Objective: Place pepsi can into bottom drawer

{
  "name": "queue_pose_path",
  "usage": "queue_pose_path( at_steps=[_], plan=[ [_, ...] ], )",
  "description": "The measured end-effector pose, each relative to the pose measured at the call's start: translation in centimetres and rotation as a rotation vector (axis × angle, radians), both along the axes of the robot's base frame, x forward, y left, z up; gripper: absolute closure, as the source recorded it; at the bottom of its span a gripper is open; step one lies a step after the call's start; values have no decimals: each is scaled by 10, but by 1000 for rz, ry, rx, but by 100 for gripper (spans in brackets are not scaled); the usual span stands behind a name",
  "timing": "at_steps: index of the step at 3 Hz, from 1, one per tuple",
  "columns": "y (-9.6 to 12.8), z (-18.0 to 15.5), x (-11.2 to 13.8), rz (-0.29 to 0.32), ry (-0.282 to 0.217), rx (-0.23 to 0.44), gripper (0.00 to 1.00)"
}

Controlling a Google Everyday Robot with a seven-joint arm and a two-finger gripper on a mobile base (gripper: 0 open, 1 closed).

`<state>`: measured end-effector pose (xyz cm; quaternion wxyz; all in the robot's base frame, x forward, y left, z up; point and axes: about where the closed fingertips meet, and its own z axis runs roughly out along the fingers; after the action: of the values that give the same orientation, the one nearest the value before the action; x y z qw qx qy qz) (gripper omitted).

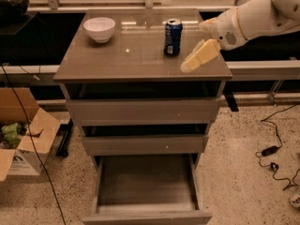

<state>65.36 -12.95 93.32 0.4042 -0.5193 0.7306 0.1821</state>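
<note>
the cabinet (140,55) stands with its bottom drawer (145,182) pulled open at floor level, well below the top. the gripper (198,56) hangs over the top's right front corner with nothing in it, and it is fully open. the pepsi can (173,36) stands upright on the top, just to the gripper's left and a little farther back, so the reach, i judge, must go leftward and back.

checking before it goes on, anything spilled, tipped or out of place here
Nothing stands out. The pepsi can stands upright on the cabinet top, the white bowl sits upright, the bottom drawer is pulled open, and the gripper hovers beside the can.
</note>
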Motion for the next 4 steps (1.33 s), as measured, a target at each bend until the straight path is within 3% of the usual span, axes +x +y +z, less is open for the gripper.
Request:
queue_pose_path(
  at_steps=[4],
  plan=[
    [15, -25, 111, -8, 7, 102, 0]
  ],
)
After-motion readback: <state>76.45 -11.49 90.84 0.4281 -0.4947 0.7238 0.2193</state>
